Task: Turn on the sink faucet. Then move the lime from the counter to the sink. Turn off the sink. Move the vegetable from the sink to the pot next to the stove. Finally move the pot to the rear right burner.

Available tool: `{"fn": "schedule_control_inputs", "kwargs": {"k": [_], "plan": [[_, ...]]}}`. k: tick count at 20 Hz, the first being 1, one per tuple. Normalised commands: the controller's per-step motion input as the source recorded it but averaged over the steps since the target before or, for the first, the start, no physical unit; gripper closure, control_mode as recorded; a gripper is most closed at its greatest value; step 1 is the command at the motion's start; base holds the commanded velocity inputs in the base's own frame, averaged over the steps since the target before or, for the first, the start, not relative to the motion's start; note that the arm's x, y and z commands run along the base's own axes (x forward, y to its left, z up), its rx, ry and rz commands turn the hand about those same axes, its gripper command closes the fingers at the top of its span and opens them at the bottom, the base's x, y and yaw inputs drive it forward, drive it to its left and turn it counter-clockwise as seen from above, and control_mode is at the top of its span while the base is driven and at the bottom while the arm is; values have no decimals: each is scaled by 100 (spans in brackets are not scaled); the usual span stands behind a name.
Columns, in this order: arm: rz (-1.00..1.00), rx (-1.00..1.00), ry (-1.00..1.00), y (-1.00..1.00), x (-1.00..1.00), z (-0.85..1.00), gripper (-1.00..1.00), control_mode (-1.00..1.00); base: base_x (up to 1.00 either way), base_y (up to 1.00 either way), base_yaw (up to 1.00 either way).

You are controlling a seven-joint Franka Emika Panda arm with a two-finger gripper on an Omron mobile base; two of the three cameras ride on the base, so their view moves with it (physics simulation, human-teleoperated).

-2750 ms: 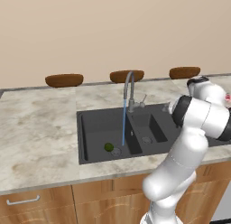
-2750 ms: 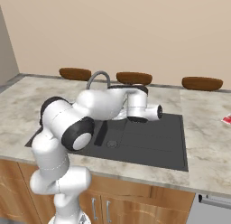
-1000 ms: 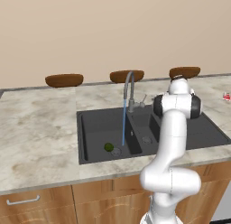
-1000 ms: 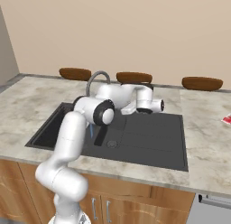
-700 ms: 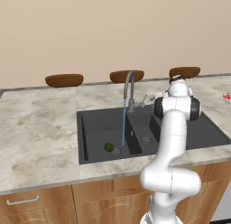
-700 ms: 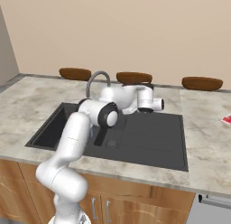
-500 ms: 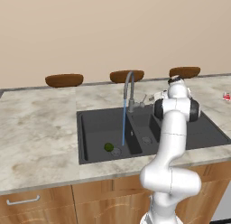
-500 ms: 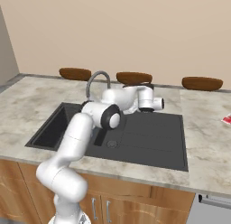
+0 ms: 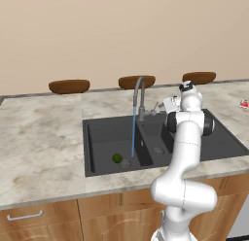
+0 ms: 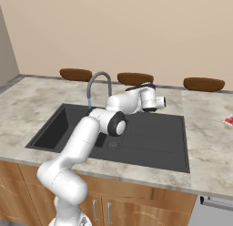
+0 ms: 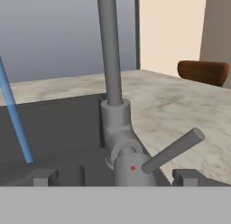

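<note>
Water (image 9: 133,133) falls in a thin blue stream from the sink faucet (image 9: 139,96) into the larger basin of the sink (image 9: 99,138), left of the jaws, and the lime (image 9: 117,158) lies on that basin's floor beside the drain. In the hand view the faucet's base stands between the wide-open jaws, its side lever (image 11: 173,150) slanting up to the right. A brown stool seat stands behind the counter (image 11: 171,103) farther right.

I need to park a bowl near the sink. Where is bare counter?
The counter left of the sink lies bare up to the brown stool seats. Around the faucet it is crowded: the open gripper hovers at its lever.
</note>
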Motion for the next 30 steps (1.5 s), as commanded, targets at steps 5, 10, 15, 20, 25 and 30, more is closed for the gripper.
{"fn": "schedule_control_inputs", "kwargs": {"k": [5,10,15,20,25,30], "plan": [[7,0,0,6,16,0,-100,-100,0,0,0],[7,0,0,12,15,0,-100,-100,0,0,0],[6,-1,0,15,10,0,-100,-100,0,0,0],[6,-3,-1,25,0,0,-100,-100,0,0,0],[7,-5,-3,31,0,0,-100,-100,0,0,0],[5,-6,-3,47,0,4,-100,-100,0,0,0]]}}
